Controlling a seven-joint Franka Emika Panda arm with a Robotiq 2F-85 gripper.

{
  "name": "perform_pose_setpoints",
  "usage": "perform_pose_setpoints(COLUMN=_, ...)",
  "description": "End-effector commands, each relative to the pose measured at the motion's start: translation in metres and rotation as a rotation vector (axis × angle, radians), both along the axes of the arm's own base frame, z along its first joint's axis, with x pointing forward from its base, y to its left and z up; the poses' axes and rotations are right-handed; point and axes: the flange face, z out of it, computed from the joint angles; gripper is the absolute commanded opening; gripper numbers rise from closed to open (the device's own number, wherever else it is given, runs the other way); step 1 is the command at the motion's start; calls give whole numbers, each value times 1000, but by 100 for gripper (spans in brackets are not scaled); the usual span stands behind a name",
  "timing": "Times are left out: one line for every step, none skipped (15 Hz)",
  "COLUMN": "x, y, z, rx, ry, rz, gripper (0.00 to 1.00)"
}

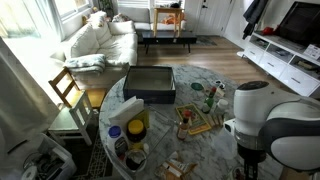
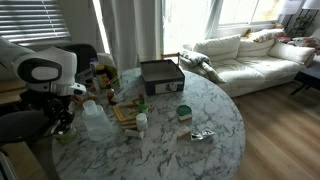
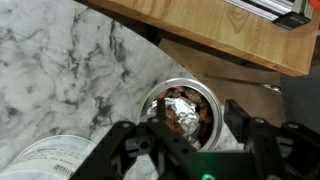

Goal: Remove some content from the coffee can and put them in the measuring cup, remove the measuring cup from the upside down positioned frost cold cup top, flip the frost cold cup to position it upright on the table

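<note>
Arm: white arm (image 1: 275, 118) (image 2: 42, 68) at the rim of the round marble tabletop (image 2: 190, 150), seen in both exterior views.
Hand: hand (image 3: 192, 122) pointed down over the coffee can (image 3: 185, 105) in the wrist view; dark and small in an exterior view (image 2: 63, 122).
Hand state: spread, 1 finger (image 3: 135, 140) over the can's mouth, the other outside its rim, nothing pinched; contact with the can's wall cannot be told.
Coffee can: upright and open, with a round metal rim, close to the tabletop's edge; raised wooden surface (image 3: 200, 25) beyond it.
Can contents: brown material with 1 crumpled silvery piece (image 3: 180, 100) near the middle.
Frost cold cup: frosted whitish tumbler (image 2: 95, 120) on the tabletop just beside the hand, on the side nearer the tabletop's middle; which way up it stands cannot be told at this size.
Neighbouring item: pale rounded container (image 3: 55, 162) at the lower-left edge of the wrist view, near the can; identity not clear.
Near the tabletop's rim: black box (image 1: 150, 83) (image 2: 160, 73), well apart from the hand.
Other tabletop items: 1 flat yellow-edged piece (image 2: 125, 112) between the cup and the box; 1 round green item (image 2: 183, 112) further from the hand.
Surroundings: white sofa (image 1: 100, 40) (image 2: 245, 55) beyond the tabletop.
</note>
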Motion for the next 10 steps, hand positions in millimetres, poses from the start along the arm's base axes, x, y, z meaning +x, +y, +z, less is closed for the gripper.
perform_pose_setpoints(x=-2, y=2, z=-2, rx=-14, ry=-20, rz=-34, gripper=65)
perform_pose_setpoints(x=4, y=3, z=-2, rx=-15, ry=-28, rz=-40, gripper=63)
perform_pose_setpoints(x=2, y=2, z=-3, rx=-18, ry=-36, rz=-43, gripper=64)
perform_pose_setpoints(x=1, y=0, z=-5, rx=-23, ry=-45, rz=-47, gripper=62)
perform_pose_setpoints(x=4, y=1, z=-6, rx=-24, ry=-49, rz=-55, gripper=60)
perform_pose_setpoints(x=7, y=1, z=-7, rx=-21, ry=-53, rz=-58, gripper=54)
perform_pose_setpoints(x=7, y=2, z=-9, rx=-25, ry=-55, rz=-59, gripper=52)
perform_pose_setpoints(x=6, y=2, z=-11, rx=-27, ry=-57, rz=-60, gripper=52)
perform_pose_setpoints(x=6, y=2, z=-12, rx=-28, ry=-57, rz=-64, gripper=47)
perform_pose_setpoints(x=6, y=3, z=-13, rx=-34, ry=-58, rz=-64, gripper=51)
